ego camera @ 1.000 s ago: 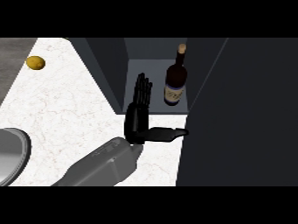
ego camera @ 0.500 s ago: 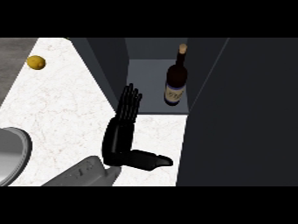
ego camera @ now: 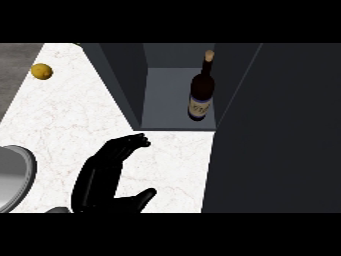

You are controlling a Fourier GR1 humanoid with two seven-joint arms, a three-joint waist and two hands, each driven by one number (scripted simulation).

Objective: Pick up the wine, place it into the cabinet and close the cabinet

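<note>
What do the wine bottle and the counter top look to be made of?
Wine bottle: probably dark glass, smooth, with a pale paper-like label and a tan stopper, perhaps cork. Counter top: white with faint veining, like polished marble or an imitation of it.

The black robot hand (ego camera: pixel 103 177) is further back from the dark grey cabinet (ego camera: pixel 129 80), fingers now curling.

I saw one hand (ego camera: pixel 99 182) at the view's lower edge, below and left of the cabinet (ego camera: pixel 129 80) opening, well short of it. Black fingers (ego camera: pixel 125 145) pointed up toward the cabinet, tips slightly bent, thumb splayed right. It held nothing. Which hand, I couldn't tell.
</note>
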